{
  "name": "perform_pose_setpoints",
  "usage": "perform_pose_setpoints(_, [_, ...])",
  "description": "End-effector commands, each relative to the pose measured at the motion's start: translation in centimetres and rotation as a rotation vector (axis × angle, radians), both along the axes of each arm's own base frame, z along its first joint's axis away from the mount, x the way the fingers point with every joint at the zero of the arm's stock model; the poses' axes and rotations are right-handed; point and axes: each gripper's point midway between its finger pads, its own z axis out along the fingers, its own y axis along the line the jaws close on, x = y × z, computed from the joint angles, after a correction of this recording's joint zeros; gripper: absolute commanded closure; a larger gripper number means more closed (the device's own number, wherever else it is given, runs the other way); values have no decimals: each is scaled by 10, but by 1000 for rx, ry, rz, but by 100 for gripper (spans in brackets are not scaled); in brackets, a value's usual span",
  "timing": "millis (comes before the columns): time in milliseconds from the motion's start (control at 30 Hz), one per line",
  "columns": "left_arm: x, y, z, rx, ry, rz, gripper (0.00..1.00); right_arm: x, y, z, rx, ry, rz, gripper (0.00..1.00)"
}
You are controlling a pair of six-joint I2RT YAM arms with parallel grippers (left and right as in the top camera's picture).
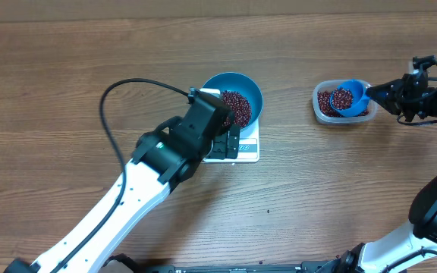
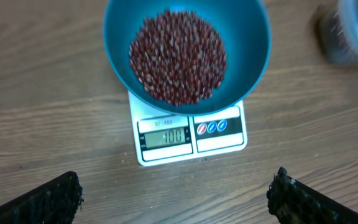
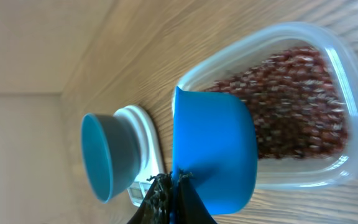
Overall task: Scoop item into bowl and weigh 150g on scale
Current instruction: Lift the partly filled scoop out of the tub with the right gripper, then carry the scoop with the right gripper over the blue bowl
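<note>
One bowl [image 1: 253, 89] of beans [image 1: 237, 108] on one scale [image 1: 250, 150], one tub [image 1: 322, 114]; left end effector [image 2: 176, 180] wide, right end effector [image 1: 379, 95] gripping one scoop [image 1: 352, 95]

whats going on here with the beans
The right gripper is shut on the handle of a small blue scoop loaded with beans, at the clear tub. The blue bowl, already holding a heap of them, sits on the white scale. The left gripper hovers open before the scale, touching nothing.

Red-brown beans [image 2: 178, 59] heaped in blue bowl [image 2: 248, 42], bowl upright on white scale [image 2: 224, 144]
</note>
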Motion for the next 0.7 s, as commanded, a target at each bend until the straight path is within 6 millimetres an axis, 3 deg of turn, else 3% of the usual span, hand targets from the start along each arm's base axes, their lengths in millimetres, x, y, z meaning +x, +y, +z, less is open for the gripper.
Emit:
perform_pose_setpoints(0, [-1, -11, -18, 10, 64, -47, 0, 10, 9, 34, 51, -166, 85, 96])
perform_pose_setpoints(333, [2, -14, -59, 88, 154, -67, 1, 9, 30, 68, 217, -273, 147, 96])
perform_pose_setpoints(667, [6, -17, -72, 102, 174, -67, 1, 25, 67, 104, 108, -280, 232, 96])
